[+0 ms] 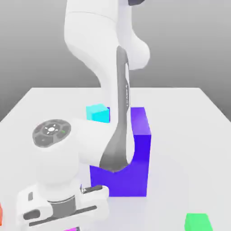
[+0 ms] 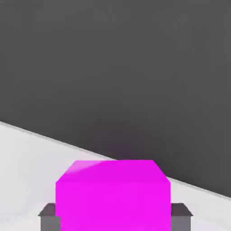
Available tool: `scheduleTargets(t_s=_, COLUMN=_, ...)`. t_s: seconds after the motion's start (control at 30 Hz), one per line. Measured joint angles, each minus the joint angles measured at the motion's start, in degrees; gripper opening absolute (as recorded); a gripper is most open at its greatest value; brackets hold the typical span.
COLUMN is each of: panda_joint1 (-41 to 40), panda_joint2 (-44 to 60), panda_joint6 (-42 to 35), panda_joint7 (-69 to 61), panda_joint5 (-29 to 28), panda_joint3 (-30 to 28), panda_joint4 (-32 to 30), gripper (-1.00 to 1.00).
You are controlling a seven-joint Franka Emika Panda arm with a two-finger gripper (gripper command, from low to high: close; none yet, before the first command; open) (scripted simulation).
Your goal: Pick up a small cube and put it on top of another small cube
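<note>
clamped between the gripper (image 2: 115, 216) fingers (image 2: 180, 215) low over the white table (image 1: 180, 117): a magenta cube (image 2: 113, 194), well in front of the big blue block (image 1: 131, 158). likely light, rigid, smooth-faced; best held square across opposite flat sides. cyan cube (image 1: 97, 113) on top of the block, green cube (image 1: 197, 222) nearby.

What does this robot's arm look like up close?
The arm is smooth, glossy white, built of rounded segments, with a dark grey strip down one link. A grey round cap with small markings tops the wrist. The gripper has grey, blocky fingers.
</note>
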Motion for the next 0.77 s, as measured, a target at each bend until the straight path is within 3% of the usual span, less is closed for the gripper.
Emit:
scheduleTargets(t_s=0.2, panda_joint1=1.3, panda_joint2=-6.3, panda_joint6=-4.9, panda_joint7=1.4, panda_joint5=-1.9, panda_joint3=-1.5, panda_joint4=-1.4, gripper=-1.0)
scheduleTargets(t_s=0.53, panda_joint1=19.3, panda_joint2=-13.2, panda_joint6=-10.6, panda_joint7=17.1, panda_joint5=-8.0, panda_joint3=6.2, panda_joint4=-2.4, gripper=-1.0)
scheduleTargets(t_s=0.63, panda_joint1=24.0, panda_joint2=-9.2, panda_joint6=-7.3, panda_joint7=21.1, panda_joint5=-9.7, panda_joint3=7.8, panda_joint4=-1.4, gripper=-1.0)
scheduleTargets(t_s=0.67, panda_joint1=24.5, panda_joint2=-7.4, panda_joint6=-5.7, panda_joint7=21.6, panda_joint5=-9.9, panda_joint3=8.0, panda_joint4=-1.2, gripper=1.0)
scheduleTargets(t_s=0.77, panda_joint1=24.5, panda_joint2=-7.4, panda_joint6=-5.7, panda_joint7=21.6, panda_joint5=-9.9, panda_joint3=8.0, panda_joint4=-1.2, gripper=1.0)
